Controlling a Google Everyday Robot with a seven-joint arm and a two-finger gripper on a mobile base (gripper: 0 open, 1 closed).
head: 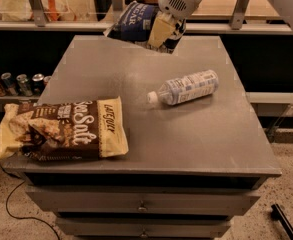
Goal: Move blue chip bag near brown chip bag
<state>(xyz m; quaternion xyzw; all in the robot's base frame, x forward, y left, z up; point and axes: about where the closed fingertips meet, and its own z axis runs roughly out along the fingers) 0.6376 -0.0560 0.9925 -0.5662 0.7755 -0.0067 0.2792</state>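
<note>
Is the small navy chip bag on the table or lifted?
Lifted. The gripper, above the far edge of the grey table, clamps the small navy-blue chip bag, hanging clear of it.

The hand (162, 34) is hanging over the far edge of the bench (201, 139), pinching the blue chip bag (132, 25) by one end, with the bag sticking out leftward, clear of the surface. The brown chip bag (61, 129) is lying flat at the near left corner, overhanging the edge. A clear plastic bottle (186, 88) is lying on its side mid-bench, well apart from both bags. A row of drink cans (16, 83) is standing on a shelf to the left.
</note>
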